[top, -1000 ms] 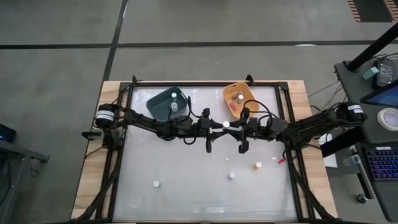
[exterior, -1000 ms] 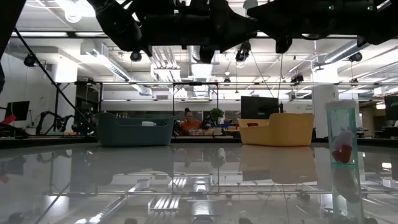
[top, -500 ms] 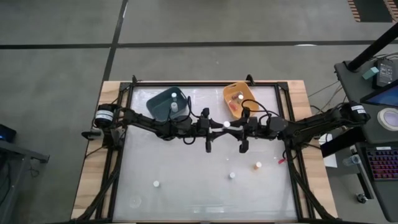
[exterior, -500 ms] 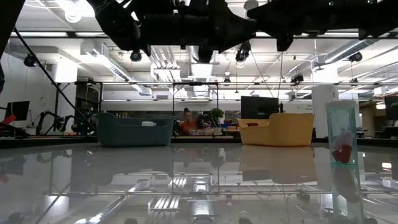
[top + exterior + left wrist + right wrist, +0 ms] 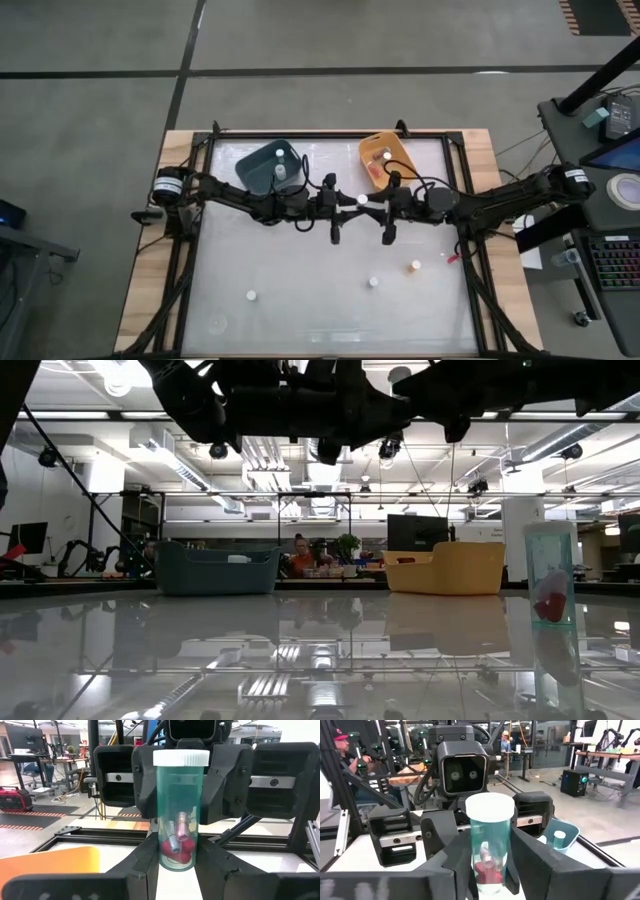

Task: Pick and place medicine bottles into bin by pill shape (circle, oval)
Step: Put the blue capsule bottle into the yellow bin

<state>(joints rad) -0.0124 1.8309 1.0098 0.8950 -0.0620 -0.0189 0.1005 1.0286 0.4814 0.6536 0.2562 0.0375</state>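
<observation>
So the left gripper (image 5: 177,870) is pinching one bottle (image 5: 362,200) by its lower half, up in the air over the middle of the table (image 5: 300,320), just in front of the two tubs. The right gripper (image 5: 490,872) sits around the same bottle from the other side, but we honestly can't tell if it's squeezing or just loose around it. The bottle is clear teal with a white cap, and there's red and pale stuff inside (shape too hard to make out). From above the bottle is mostly buried under both arms; only the cap shows. Counting: three bottles stand loose on the table, two white-topped ones (image 5: 250,296) (image 5: 372,282) and an orange one (image 5: 415,266). The teal tub (image 5: 252,160) shows two bottles, and the orange tub (image 5: 396,148) shows one (image 5: 384,156). There's also a red scrap (image 5: 452,258).
</observation>
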